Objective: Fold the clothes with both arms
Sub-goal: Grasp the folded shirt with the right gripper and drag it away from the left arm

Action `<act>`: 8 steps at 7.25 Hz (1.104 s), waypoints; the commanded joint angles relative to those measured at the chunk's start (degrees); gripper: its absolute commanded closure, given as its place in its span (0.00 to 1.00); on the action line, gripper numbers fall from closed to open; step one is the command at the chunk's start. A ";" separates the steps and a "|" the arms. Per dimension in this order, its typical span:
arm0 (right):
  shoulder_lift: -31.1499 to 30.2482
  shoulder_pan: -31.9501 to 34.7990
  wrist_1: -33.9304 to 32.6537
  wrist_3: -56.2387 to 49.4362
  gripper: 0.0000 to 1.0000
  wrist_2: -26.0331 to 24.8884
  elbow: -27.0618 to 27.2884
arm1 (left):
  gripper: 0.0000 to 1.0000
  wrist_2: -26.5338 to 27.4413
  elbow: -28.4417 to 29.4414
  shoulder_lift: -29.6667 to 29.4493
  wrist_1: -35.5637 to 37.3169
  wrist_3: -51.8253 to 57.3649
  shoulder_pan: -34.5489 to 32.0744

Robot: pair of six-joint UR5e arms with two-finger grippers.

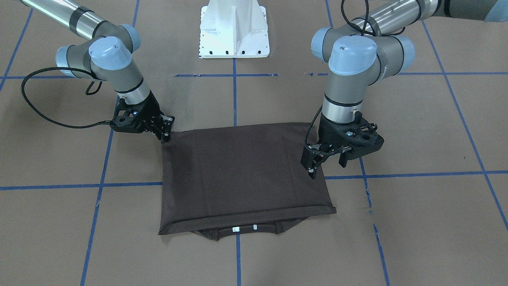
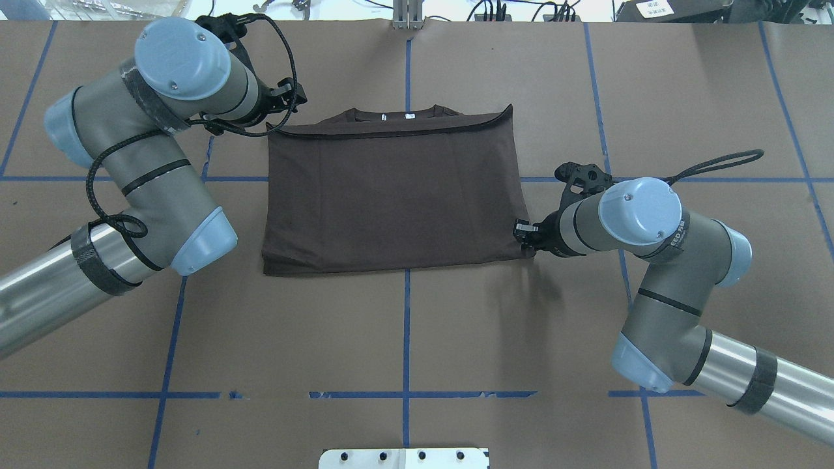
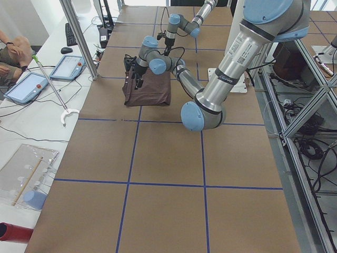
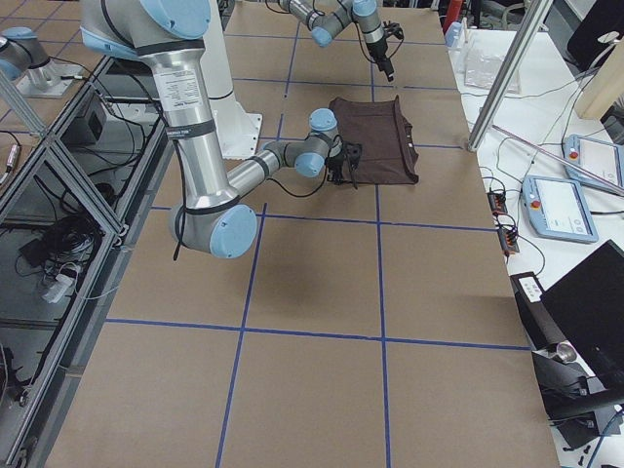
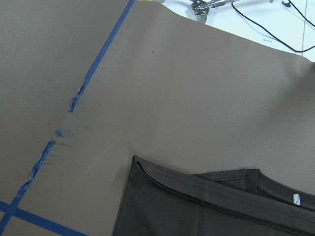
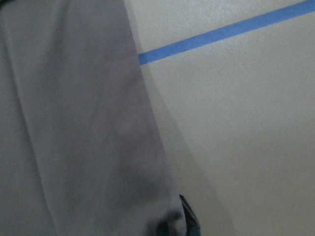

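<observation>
The dark brown-grey T-shirt (image 1: 242, 171) lies flat on the table, folded in half, with its collar and a white tag (image 1: 236, 229) showing under the hem on the side far from the robot. My left gripper (image 1: 327, 163) hangs open and empty a little above the shirt's far left corner, which shows below it in the left wrist view (image 5: 147, 172). My right gripper (image 1: 164, 133) is low at the shirt's near right corner (image 2: 521, 234) and is closing on the fabric. The right wrist view shows blurred cloth (image 6: 74, 123) running down to one fingertip (image 6: 187, 221).
The white pedestal (image 1: 234, 31) stands behind the shirt at the robot's side. Blue tape lines (image 1: 234, 95) cross the brown table. Tablets (image 3: 23, 87) and a grabber stick (image 3: 52, 89) lie on the white bench beyond the table's far edge.
</observation>
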 commanded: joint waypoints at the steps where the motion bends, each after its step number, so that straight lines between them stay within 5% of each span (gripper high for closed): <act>1: 0.00 0.16 0.07 -0.11 1.00 1.81 0.42 | 0.00 0.09 0.10 0.04 -0.13 0.07 0.02; 3: -6.36 -0.62 -0.01 -0.02 1.00 3.85 7.49 | 0.00 0.18 -0.17 -0.13 -0.13 -0.02 0.02; 6: -27.45 -15.87 0.07 0.51 1.00 3.32 27.01 | 0.00 0.18 -0.61 -0.13 -0.05 -1.15 0.02; 7: -32.12 -22.80 0.16 0.60 1.00 3.41 29.15 | 0.00 0.18 -0.87 -0.04 0.04 -1.33 0.11; 8: -34.08 -27.92 0.33 0.77 0.88 3.67 30.30 | 0.00 0.09 -1.05 0.39 -0.05 -1.34 0.11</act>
